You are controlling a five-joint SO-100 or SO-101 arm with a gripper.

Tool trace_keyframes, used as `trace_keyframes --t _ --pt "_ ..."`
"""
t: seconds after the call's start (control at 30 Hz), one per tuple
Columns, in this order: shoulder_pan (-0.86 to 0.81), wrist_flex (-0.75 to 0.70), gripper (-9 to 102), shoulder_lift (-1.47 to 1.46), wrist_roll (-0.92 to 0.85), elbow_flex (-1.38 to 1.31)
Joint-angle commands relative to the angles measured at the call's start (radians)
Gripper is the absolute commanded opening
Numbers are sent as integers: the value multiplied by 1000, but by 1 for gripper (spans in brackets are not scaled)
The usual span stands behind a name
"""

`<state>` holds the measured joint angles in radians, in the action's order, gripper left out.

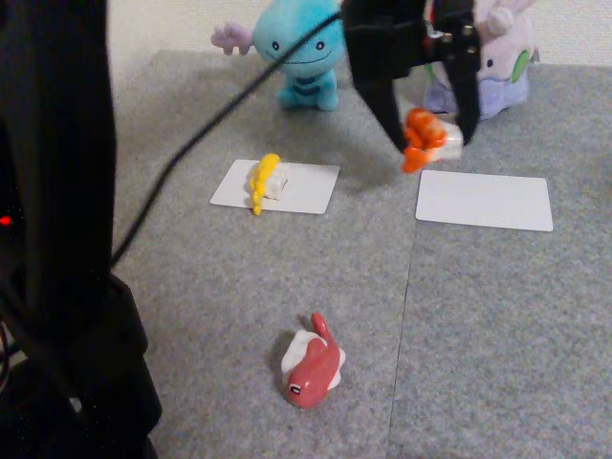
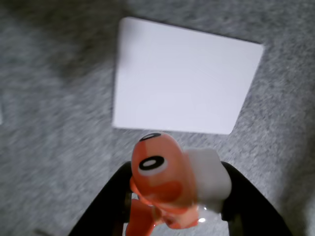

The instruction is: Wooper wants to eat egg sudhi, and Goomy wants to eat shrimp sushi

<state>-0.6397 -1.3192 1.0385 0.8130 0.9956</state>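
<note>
While the grey, felt-like carpet covering the table [image 1: 497, 325] is lying flat, the black jaws of the gripper [image 1: 430, 137] are clamping the shrimp sushi [image 1: 427, 136], a glossy orange plastic piece on a white rice block, lifted just above a bare white card [image 1: 484, 200]. Its orange head is poking out between the jaws in the wrist view [image 2: 160, 172]. The yellow egg sudhi [image 1: 267, 181] is sitting on another card [image 1: 306, 191] before fuzzy blue Wooper [image 1: 301, 53]; lilac Goomy [image 1: 502, 67] is sitting behind the gripper.
</note>
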Motion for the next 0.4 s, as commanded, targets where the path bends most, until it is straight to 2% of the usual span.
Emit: trace_keyframes --t 0.0,0.37 --pt "-3 -3 6 -46 8 -126" --pt "-17 57 6 -241 169 -285"
